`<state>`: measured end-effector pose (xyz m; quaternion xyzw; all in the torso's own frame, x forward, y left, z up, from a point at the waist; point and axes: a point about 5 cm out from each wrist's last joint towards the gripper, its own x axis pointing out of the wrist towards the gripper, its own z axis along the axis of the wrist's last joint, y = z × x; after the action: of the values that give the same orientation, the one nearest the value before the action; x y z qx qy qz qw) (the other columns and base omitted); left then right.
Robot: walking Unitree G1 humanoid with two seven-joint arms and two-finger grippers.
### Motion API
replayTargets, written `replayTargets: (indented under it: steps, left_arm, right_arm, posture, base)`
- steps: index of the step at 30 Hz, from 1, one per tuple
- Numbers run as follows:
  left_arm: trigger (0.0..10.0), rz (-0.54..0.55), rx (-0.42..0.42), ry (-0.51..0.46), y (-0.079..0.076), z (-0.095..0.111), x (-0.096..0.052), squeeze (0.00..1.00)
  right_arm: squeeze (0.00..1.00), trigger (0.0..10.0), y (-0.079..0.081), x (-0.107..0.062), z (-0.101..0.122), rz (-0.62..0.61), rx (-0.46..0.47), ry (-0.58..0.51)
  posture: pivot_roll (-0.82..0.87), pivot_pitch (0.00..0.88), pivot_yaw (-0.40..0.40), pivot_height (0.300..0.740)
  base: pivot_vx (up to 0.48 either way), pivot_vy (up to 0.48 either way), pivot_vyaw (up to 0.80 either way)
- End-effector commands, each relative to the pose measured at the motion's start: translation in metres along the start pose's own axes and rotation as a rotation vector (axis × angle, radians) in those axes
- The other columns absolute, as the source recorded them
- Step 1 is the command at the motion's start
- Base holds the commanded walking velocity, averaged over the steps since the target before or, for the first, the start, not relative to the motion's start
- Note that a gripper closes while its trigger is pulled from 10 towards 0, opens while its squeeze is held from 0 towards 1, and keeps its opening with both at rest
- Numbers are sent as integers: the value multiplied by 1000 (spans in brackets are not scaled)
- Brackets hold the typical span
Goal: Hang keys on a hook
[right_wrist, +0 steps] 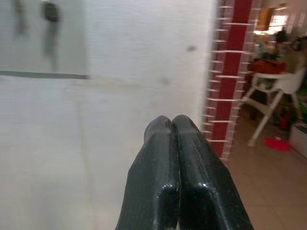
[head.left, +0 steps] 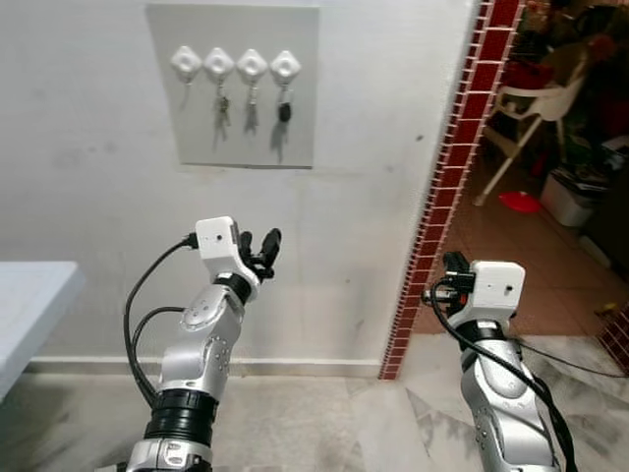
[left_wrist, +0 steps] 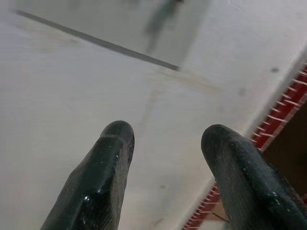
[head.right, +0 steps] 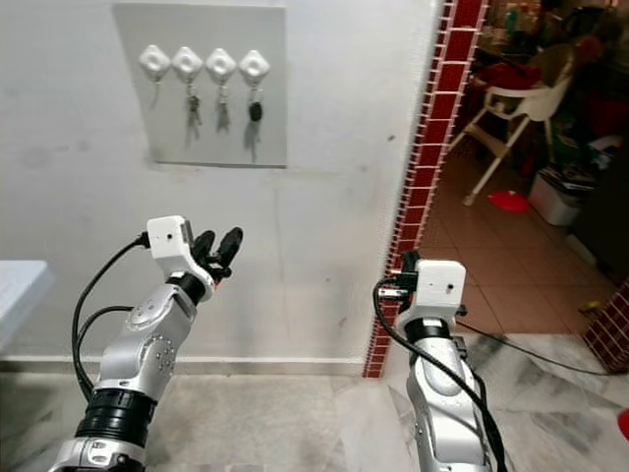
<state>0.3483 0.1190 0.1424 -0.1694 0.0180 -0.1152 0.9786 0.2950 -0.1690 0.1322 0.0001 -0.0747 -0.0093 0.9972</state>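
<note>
1. Grey hook board [head.left: 233,88] is fixed to the white wall [head.left: 88,197], at about 11 o'clock in the head views.
2. Four white diamond-shaped hooks [head.left: 235,65] sit in a row across the board's upper part.
3. Keys [head.left: 222,109] hang on the 2nd hook from the left; another set hangs on the 3rd; a dark key fob [head.left: 284,111] hangs on the 4th. The leftmost hook carries only a thin cord or shadow — can't tell which.
4. Left gripper [head.left: 259,251] is raised at approx 7 o'clock below the board, well apart from it, pointing up toward the wall.
5. Its fingers [left_wrist: 98,177] stand apart w/ a clear gap, nothing between them — left wrist view shows wall, the board's lower edge, the red-tiled edge and some floor beyond.
6. Right gripper [right_wrist: 171,127] sits at about 4 o'clock, level w/ the red-tiled wall edge [head.left: 450,187].
7. Its fingers are pressed together, tip to tip, holding nothing.
8. At 1–2 o'clock, past the tile edge, a white high chair [head.left: 531,103] stands on a terracotta floor beside a red lid-like item [head.left: 518,202].
9. A pale tabletop corner [head.left: 29,295] shows at 9 o'clock.
</note>
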Motion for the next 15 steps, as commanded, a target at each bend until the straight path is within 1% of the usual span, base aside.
replayTargets:
  steps: [1,15]
  left_arm:
    - [10000,11,2,3,3,3,1,0]
    - [10000,9,2,6,2,3,2,0]
  right_arm:
    - [0,10000,3,1,6,12,-6,-26]
    - [0,10000,6,1,6,17,-1,-27]
  posture:
    - [-44,0,-19,740]
    - [-43,0,-19,740]
  base:
    - [0,401,0]
    - [0,427,0]
